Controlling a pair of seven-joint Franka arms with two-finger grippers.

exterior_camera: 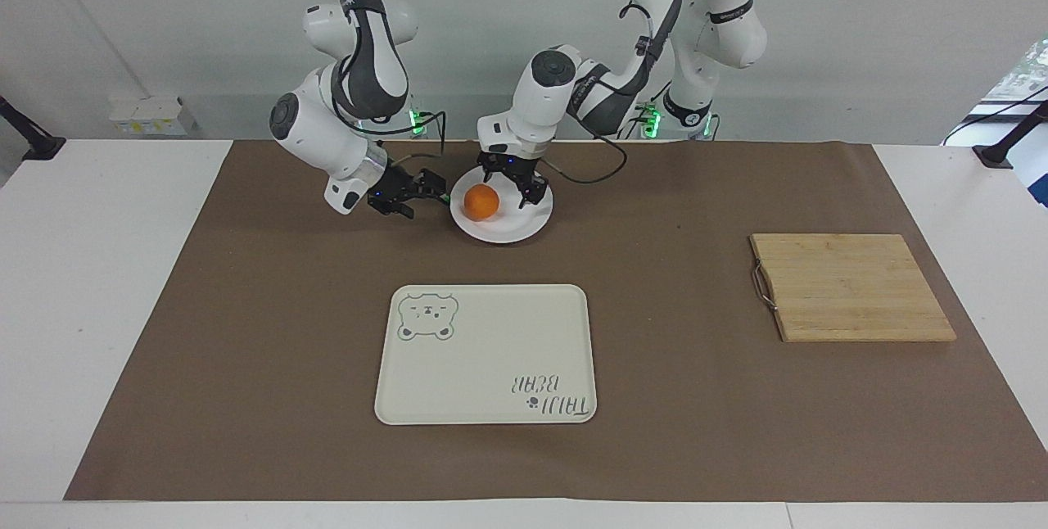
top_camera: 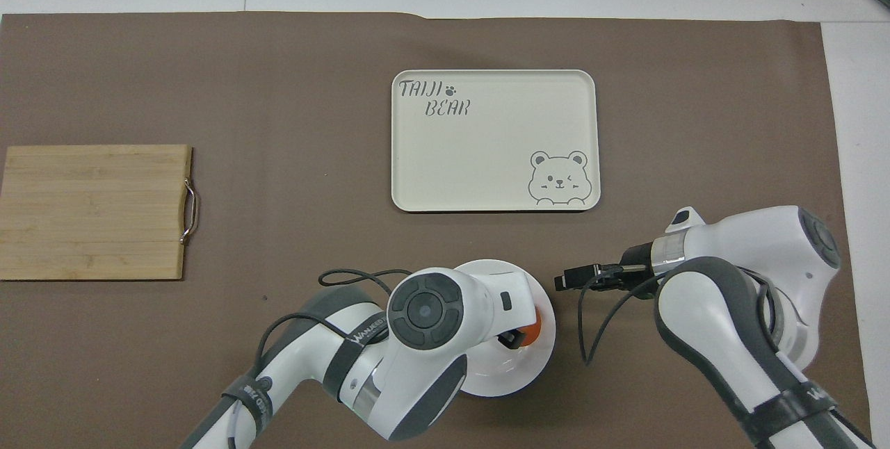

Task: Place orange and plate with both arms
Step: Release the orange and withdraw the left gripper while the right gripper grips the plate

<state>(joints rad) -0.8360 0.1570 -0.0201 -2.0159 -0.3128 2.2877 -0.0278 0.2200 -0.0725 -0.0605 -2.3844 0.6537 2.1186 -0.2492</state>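
Bare brown mat beside the plate toward the left arm's end, tray farther out — right gripper crowding the plate's rim, left gripper above it.

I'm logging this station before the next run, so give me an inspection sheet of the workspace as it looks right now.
Surface: brown mat over a white table.
Job's things: orange lies on the white plate, free of any grip.
Clutter: cream bear tray farther from the robots than the plate; wooden cutting board toward the left arm's end.
Grippers: left gripper over the plate, jaws open beside the orange; right gripper beside the plate's rim, jaws open, holding nothing.
Cables: black loops hang from both wrists.
Surroundings: white wall, small box at its foot.
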